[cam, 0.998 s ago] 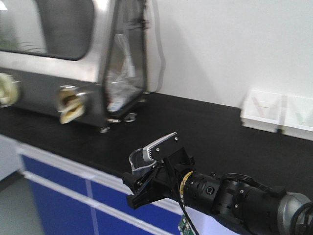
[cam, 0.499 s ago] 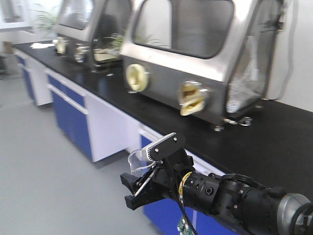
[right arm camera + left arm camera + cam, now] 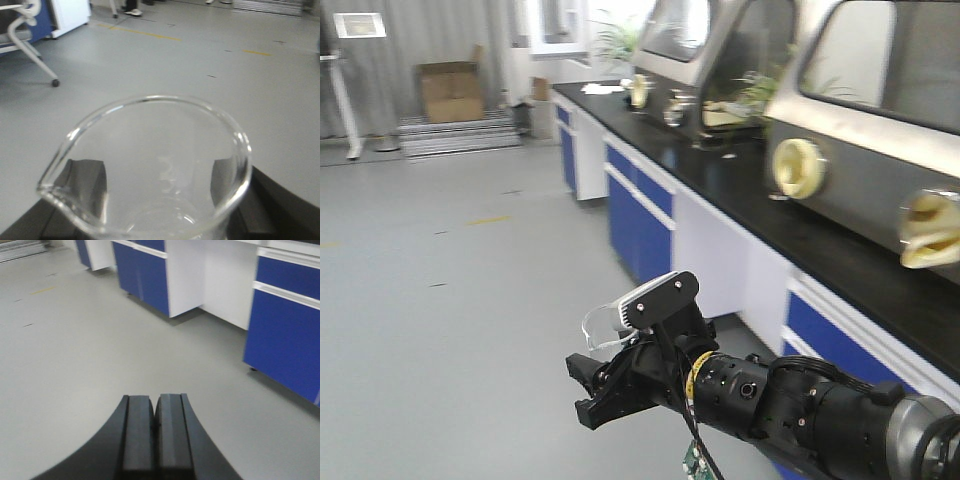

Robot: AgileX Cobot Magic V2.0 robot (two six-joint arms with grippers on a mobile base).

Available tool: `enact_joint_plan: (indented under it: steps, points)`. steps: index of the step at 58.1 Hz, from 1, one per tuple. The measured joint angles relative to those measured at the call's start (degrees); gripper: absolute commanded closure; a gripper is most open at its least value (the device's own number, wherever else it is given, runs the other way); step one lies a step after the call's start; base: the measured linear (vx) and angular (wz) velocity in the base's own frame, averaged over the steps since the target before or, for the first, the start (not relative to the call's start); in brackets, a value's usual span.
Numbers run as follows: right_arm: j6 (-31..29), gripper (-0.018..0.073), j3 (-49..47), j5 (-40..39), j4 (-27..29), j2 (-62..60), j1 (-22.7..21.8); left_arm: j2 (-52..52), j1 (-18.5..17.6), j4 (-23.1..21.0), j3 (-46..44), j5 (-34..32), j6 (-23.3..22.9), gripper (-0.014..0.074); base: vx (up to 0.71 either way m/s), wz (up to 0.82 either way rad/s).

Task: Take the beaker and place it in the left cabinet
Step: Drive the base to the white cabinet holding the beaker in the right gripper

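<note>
The beaker (image 3: 601,323) is a small clear glass cylinder with a pouring lip, held over the grey floor by my right gripper (image 3: 582,390). From the right wrist, the beaker (image 3: 165,170) fills the lower half of the picture, lip to the left. My right gripper (image 3: 155,200) is shut on it, one dark finger (image 3: 86,186) on each side of the glass. In the left wrist view my left gripper (image 3: 156,412) is shut with nothing between its pads, pointing at bare floor. The left cabinet is out of view.
A long blue-fronted bench with a black top (image 3: 740,190) runs along the right and carries steel glove boxes (image 3: 860,120). Its blue doors (image 3: 290,335) stand close on the left wrist's right. A cardboard box (image 3: 450,92) sits far back. A wheeled chair leg (image 3: 31,47) is at left.
The front view has swung left, from the bench top and wall past the glove boxes to the open floor. The right gripper keeps the beaker at the same spot in the picture.
</note>
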Motion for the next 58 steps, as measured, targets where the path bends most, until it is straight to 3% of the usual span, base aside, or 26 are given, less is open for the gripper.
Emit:
enact_joint_plan:
  steps: [33,58]
  points:
    - [0.0,0.0334,0.0,0.0,0.0,0.0,0.0,0.0,0.0,0.0,0.0,0.0,0.0,0.0603,0.19,0.64]
    - [0.0,0.0334,0.0,-0.05,0.0,0.0,0.0,0.0,0.0,0.0,0.0,0.0,0.0,0.0603,0.34,0.23]
